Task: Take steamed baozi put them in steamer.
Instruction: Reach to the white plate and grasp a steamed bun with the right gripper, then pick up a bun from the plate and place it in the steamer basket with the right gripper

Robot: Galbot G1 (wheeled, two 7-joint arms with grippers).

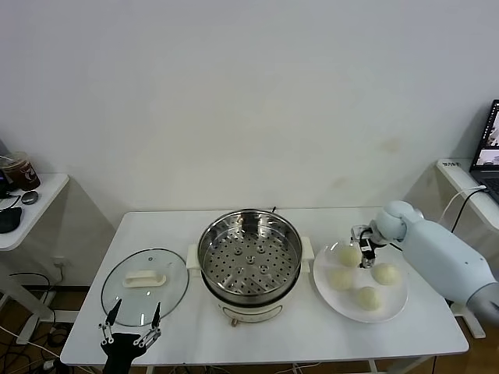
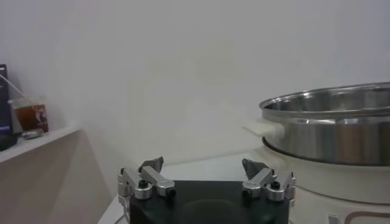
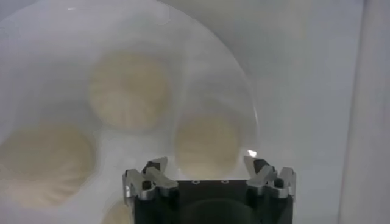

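The steamer (image 1: 249, 257) stands mid-table, its perforated tray bare; its steel wall also shows at the right of the left wrist view (image 2: 329, 128). Several cream-white steamed baozi lie on a white plate (image 1: 322, 287) to its right, among them one at the back (image 1: 348, 255) and one at the front (image 1: 368, 297). My right gripper (image 1: 364, 253) hangs low over the plate. In the right wrist view it (image 3: 207, 167) is open, a baozi (image 3: 207, 143) sitting between the fingertips (image 3: 155, 168) without visible contact. More baozi (image 3: 129, 91) lie beyond. My left gripper (image 1: 134, 326) (image 2: 207, 173) waits open at the table's front left.
A round glass lid (image 1: 144, 284) with a white handle lies left of the steamer, just behind the left gripper. A side table (image 1: 31, 206) with a cup (image 1: 19, 170) stands far left. A laptop (image 1: 487, 148) sits on a shelf at the far right.
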